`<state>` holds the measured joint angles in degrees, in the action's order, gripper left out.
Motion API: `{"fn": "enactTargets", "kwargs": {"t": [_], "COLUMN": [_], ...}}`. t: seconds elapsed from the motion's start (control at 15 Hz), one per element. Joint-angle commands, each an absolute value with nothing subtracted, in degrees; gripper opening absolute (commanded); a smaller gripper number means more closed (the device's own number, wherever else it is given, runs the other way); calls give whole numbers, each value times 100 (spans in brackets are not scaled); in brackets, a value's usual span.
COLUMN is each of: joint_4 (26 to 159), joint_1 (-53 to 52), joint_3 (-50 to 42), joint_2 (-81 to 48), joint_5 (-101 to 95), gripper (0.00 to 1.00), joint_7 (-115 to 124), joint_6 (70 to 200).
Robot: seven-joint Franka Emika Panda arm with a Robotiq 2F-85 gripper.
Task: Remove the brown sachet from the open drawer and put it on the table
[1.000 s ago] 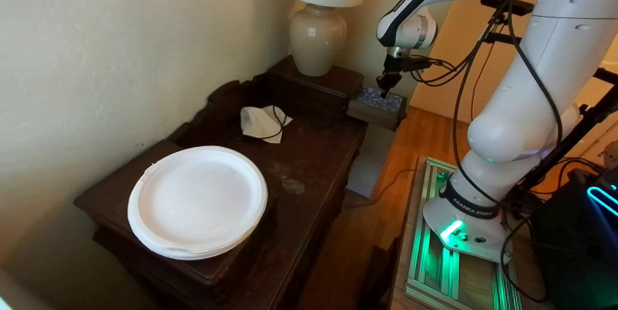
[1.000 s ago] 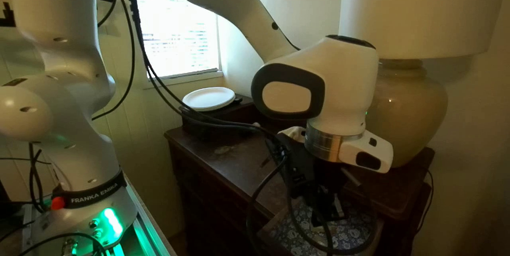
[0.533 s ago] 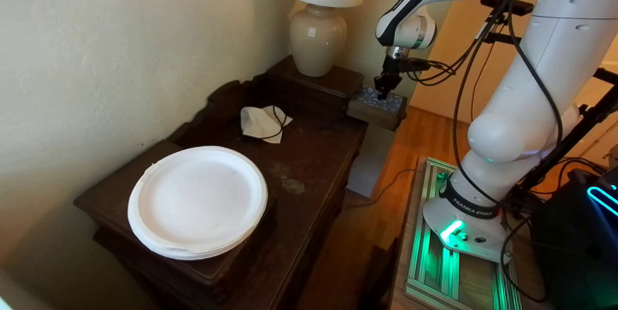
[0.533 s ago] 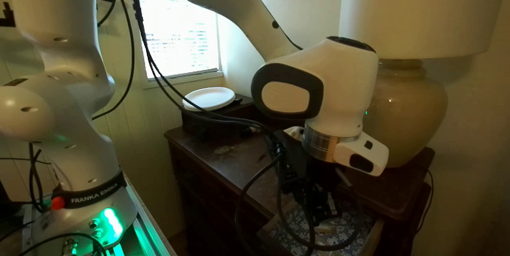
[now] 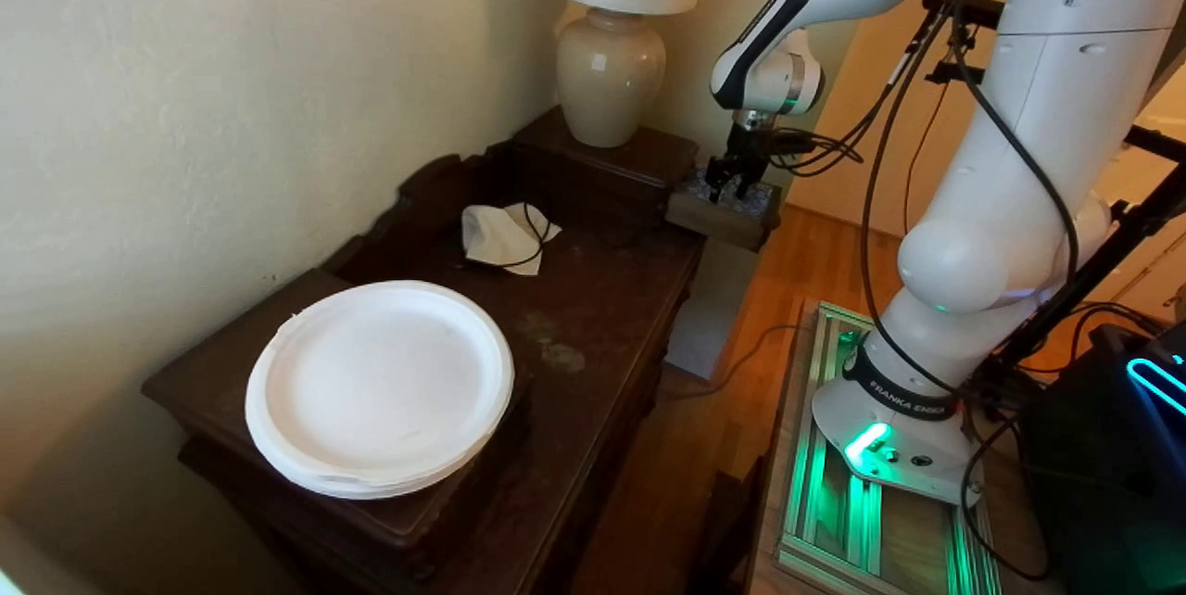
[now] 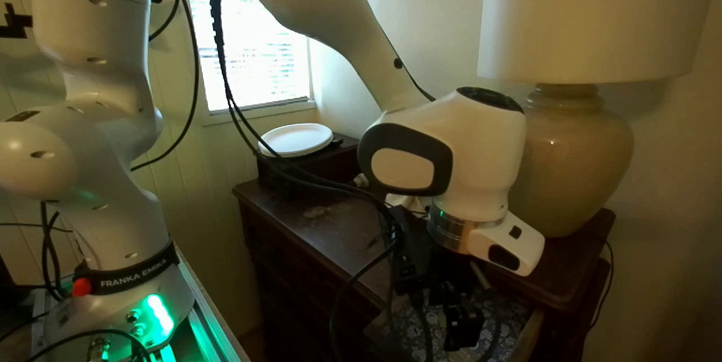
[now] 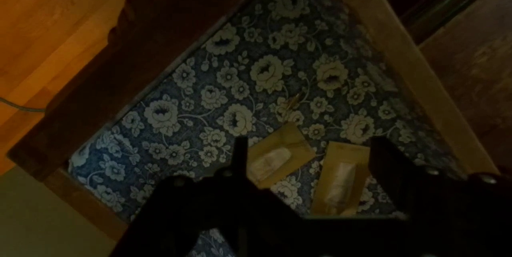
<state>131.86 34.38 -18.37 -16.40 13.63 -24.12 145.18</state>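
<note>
Two flat brown sachets with pale middles lie apart in the wrist view: a slanted sachet (image 7: 286, 151) on the left and a steeper sachet (image 7: 340, 181) on the right. Both rest on the floral lining of the open drawer (image 7: 404, 55); which one the task means I cannot tell. My gripper (image 7: 308, 143) is open above them, its dark fingers wide apart and gripping nothing. The fingers overlap the sachets' outer edges in this view; contact cannot be told. In an exterior view the gripper (image 5: 728, 193) points down over the drawer (image 5: 718, 222), beside the table (image 5: 602, 308).
White plates (image 5: 380, 391) sit stacked on the table's near raised end. A pale cloth (image 5: 505, 238) with a black cable lies further back. A lamp (image 5: 611, 76) stands on the raised section close to the drawer. The drawer's side walls rise around the sachets.
My gripper's fingers have spread from shut to wide open. The arm has come down lower over the drawer and shifted slightly. The drawer and the things on the table have stayed put.
</note>
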Motion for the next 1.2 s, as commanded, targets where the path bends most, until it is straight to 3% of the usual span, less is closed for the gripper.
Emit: {"fn": "enactTargets", "kwargs": {"t": [0.0, 0.33, 0.67, 0.8, 0.93, 1.07, 1.13], "joint_4": [13115, 13067, 13030, 13028, 13014, 13005, 12998], "joint_1": [3516, 3541, 3583, 3591, 3585, 3576, 3576], "joint_3": [-1706, -1624, -1584, -1574, -1567, -1560, -1555], "joint_2": [-1931, -2205, -2250, -2239, -2226, -2221, -2217], "joint_5": [1594, 1549, 1544, 1543, 1532, 1508, 1506], "gripper": [80, 68, 68, 54, 31, 20, 18], "joint_7": [-2362, -2183, -2116, -2107, -2100, -2097, -2100], "joint_6": [14758, 14866, 14925, 14921, 14924, 14931, 14929]}}
